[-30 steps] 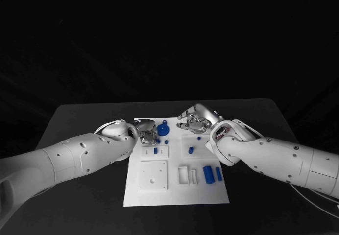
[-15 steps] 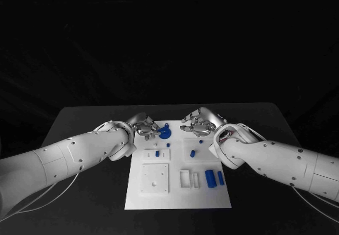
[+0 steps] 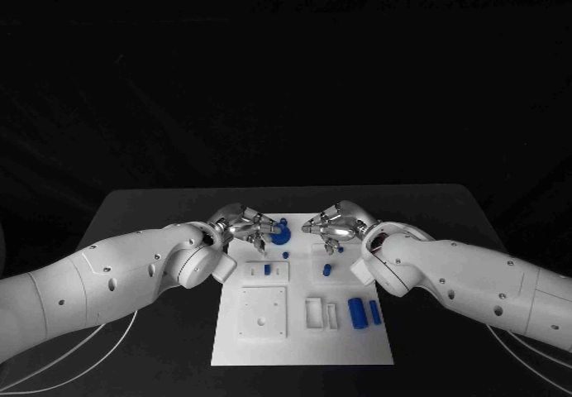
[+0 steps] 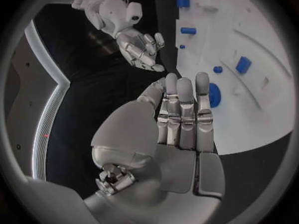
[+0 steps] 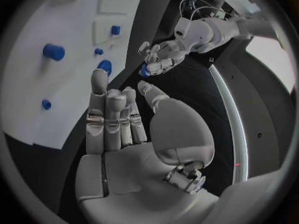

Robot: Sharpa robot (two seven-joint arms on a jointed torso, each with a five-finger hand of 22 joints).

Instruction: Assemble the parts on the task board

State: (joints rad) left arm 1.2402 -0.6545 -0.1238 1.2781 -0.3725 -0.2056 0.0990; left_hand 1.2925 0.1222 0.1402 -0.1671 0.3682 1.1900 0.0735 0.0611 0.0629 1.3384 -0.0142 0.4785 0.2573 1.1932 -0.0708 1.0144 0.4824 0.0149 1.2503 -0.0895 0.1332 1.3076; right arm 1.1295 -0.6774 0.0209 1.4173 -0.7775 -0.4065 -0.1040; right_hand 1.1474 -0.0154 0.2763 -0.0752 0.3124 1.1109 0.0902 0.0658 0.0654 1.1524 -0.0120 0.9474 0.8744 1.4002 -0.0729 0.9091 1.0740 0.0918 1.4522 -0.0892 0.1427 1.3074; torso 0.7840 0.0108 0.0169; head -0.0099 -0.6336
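Note:
The white task board (image 3: 304, 331) lies in the middle of the table. A round blue part (image 3: 281, 235) stands near its far edge, between my two hands. My left hand (image 3: 247, 224) hovers just left of that round part (image 4: 214, 94), a small blue piece held in its fingertips. My right hand (image 3: 334, 225) hovers just right of it, fingers straight, palm (image 5: 118, 134) bare. Nearer on the board are a small blue block (image 3: 267, 267), a short blue peg (image 3: 326, 270) and two blue bars (image 3: 355, 313).
White sockets and a square plate (image 3: 261, 311) take up the board's near half. Black table (image 3: 143, 207) surrounds the board on all sides. Cables (image 3: 72, 356) trail under my left arm.
The whole picture has shifted down, so the camera moved. Against the board, my left hand has risen and its fingers have stayed closed; my right hand has come slightly nearer.

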